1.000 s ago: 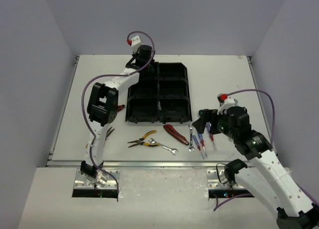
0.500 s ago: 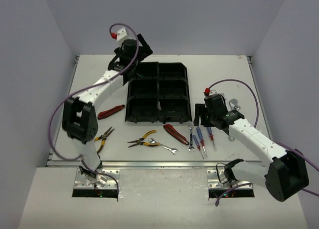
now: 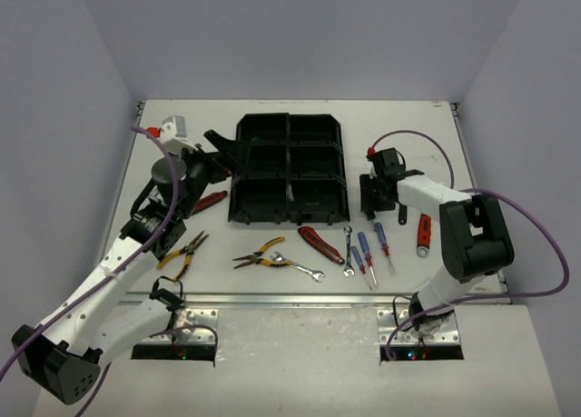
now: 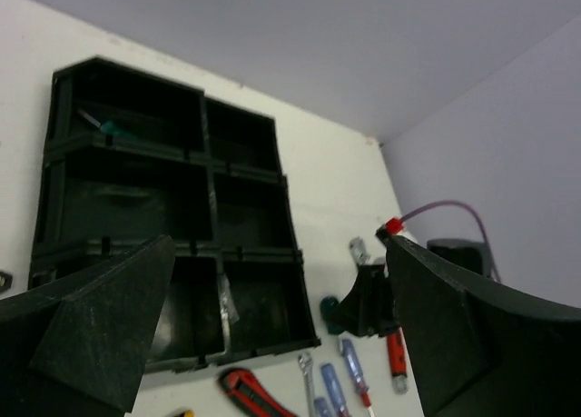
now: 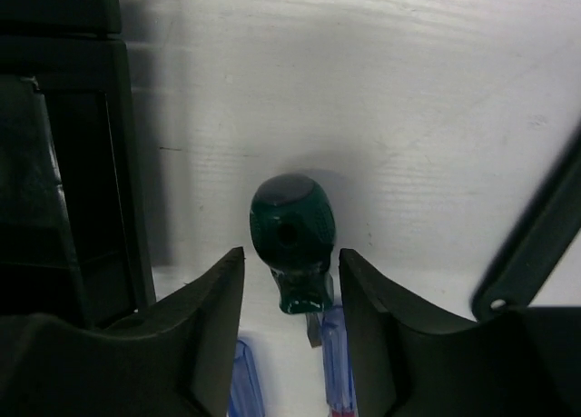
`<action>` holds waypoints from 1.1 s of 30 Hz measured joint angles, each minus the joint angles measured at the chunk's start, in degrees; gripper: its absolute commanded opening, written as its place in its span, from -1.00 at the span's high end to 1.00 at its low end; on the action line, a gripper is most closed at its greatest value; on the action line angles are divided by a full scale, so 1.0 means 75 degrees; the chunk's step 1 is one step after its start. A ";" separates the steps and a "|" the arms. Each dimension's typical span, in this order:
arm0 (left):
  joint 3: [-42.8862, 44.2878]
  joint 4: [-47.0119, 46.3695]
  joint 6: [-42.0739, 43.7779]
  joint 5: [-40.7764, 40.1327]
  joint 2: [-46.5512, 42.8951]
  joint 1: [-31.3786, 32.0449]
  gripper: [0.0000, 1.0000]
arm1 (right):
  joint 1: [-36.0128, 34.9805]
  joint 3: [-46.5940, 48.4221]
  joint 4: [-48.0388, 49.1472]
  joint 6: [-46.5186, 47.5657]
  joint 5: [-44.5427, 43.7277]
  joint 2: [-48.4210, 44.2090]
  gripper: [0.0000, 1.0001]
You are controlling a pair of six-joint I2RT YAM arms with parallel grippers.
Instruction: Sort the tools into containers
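A green-handled screwdriver (image 5: 292,224) lies on the table just right of the black tray (image 3: 289,169). My right gripper (image 5: 291,258) straddles its handle, jaws narrowed but open, a gap showing on each side. In the top view the right gripper (image 3: 372,199) sits at the tray's right front corner. My left gripper (image 3: 229,150) hangs wide open and empty at the tray's left side. Another green-handled tool (image 4: 109,126) lies in the tray's far left compartment. Blue screwdrivers (image 3: 365,251), a red utility knife (image 3: 320,244), wrenches (image 3: 301,271) and yellow pliers (image 3: 259,253) lie in front of the tray.
A red-handled adjustable wrench (image 3: 424,233) lies right of the right gripper. A red utility knife and a second yellow pair (image 3: 184,252) of pliers lie left of the tray, under the left arm. The table's front rail (image 3: 290,299) runs just behind the arm bases.
The left gripper opened over the tray's far left compartment, then drew back to the tray's left side. The right arm swung in to the green screwdriver and its jaws have narrowed around the handle.
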State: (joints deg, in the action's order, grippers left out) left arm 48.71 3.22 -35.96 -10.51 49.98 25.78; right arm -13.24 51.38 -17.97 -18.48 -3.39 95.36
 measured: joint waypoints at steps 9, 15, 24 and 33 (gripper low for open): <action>-0.0453 0.0748 0.0134 0.0765 0.0068 0.0003 -1.00 | -0.0116 0.0127 0.0339 0.0318 -0.0101 0.0503 0.81; -0.0879 0.0204 -0.0040 0.1746 0.0413 0.0110 -1.00 | -0.0658 -0.0426 0.0438 0.0438 -0.0554 -0.1248 0.91; -0.0510 -0.2088 -0.0713 0.3561 0.2546 0.1902 -0.91 | -0.1625 -0.1943 0.2300 0.0665 0.2797 -0.5968 0.99; 0.0436 -0.3089 -0.0987 0.3716 0.3607 0.2860 -0.50 | -0.1706 -0.2504 0.2387 0.0512 0.4241 -0.6792 1.00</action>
State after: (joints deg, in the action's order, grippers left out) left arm 51.99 -19.95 -43.36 17.36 77.03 47.24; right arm -26.04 32.60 -0.06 -14.64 28.42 44.42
